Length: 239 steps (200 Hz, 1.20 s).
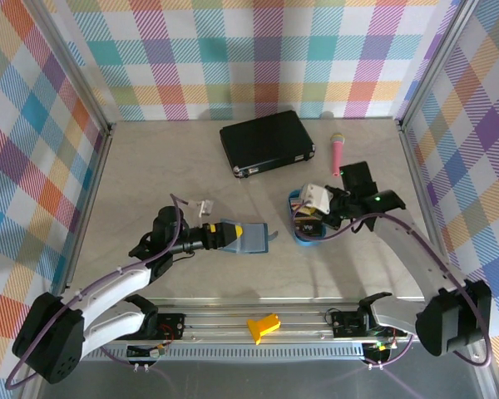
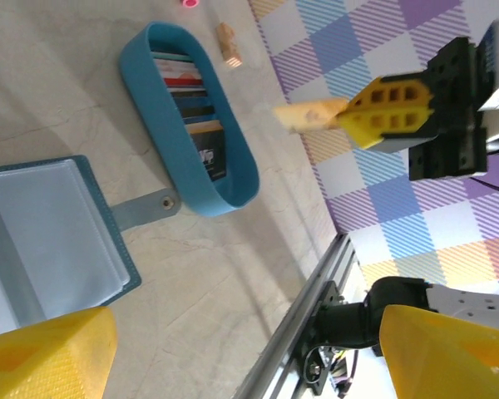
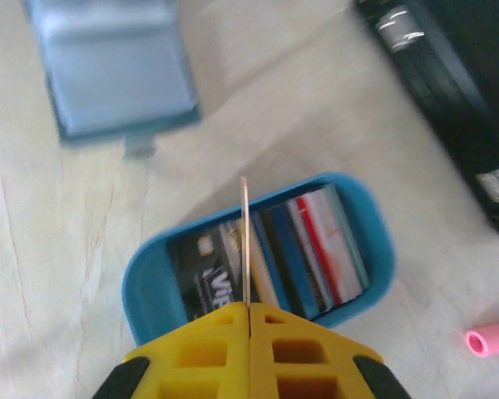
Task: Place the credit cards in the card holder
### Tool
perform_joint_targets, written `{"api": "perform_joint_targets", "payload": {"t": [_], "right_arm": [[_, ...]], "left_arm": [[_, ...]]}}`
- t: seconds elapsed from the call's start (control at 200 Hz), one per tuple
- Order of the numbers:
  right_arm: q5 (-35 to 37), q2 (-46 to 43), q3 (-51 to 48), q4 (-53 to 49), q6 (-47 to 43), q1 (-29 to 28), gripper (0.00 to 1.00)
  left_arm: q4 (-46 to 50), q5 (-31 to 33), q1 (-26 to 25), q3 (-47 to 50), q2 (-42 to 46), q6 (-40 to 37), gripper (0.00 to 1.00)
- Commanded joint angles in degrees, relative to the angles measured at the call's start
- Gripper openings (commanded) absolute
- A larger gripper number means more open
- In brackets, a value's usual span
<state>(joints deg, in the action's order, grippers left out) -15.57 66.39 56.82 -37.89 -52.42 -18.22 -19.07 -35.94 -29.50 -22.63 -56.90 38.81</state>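
One thin card [image 3: 244, 241] stood edge-on just above the blue tray [image 3: 138, 287], pinched at its upper edge between the closed jaws of the right gripper [image 3: 249, 309]. The other cards [image 3: 316, 241] sat in the tray. The card looked light, stiff and slick, best held by its edges. Left of the tray lay the open card holder [image 1: 254, 238], with the left gripper [image 1: 233, 235] spread wide at it.

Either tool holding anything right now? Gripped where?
Right tool pinches one credit card by one end, above the blue tray. Left tool open over the card holder, gripping nothing.
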Motion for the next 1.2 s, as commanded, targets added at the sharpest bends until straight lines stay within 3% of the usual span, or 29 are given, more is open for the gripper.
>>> {"api": "perform_joint_targets", "payload": {"t": [0.0, 0.14, 0.325, 0.465, 0.65, 0.885, 1.065, 1.19], "right_arm": [[-7.08, -4.01, 3.29, 4.40, 23.19, 0.68, 0.00], [-7.24, -8.89, 4.46, 9.78, 55.04, 0.59, 0.00], [-15.97, -13.23, 0.76, 20.41, 83.23, 0.62, 0.00], [-22.99, -12.07, -3.00, 32.25, 101.63, 0.57, 0.00], [-26.00, -10.53, -4.16, 39.16, 110.66, 0.12, 0.00], [-28.31, -7.46, -3.66, 39.29, 110.60, 0.02, 0.00], [-27.82, -5.87, -3.38, 40.87, 112.98, 0.03, 0.00], [-28.96, -4.11, -4.10, 46.46, 119.60, -0.06, 0.00]], "left_arm": [[-2.14, -0.34, -0.38, -0.42, 3.70, 4.55, 0.81], [-2.93, 2.57, -1.21, -0.07, 8.02, 7.68, 0.78], [-3.42, 5.70, -1.97, -2.47, 9.55, 10.75, 0.76], [-11.46, 7.85, -2.14, -2.57, 7.89, 20.22, 0.75], [-14.00, 11.35, -3.23, -2.99, 9.13, 26.87, 0.73], [-8.99, 17.05, -5.37, -2.25, 13.80, 27.11, 0.71], [-8.56, 16.64, -5.79, -2.89, 14.50, 27.26, 0.71], [-12.44, 16.66, -6.10, -2.36, 13.74, 29.46, 0.71]]}}
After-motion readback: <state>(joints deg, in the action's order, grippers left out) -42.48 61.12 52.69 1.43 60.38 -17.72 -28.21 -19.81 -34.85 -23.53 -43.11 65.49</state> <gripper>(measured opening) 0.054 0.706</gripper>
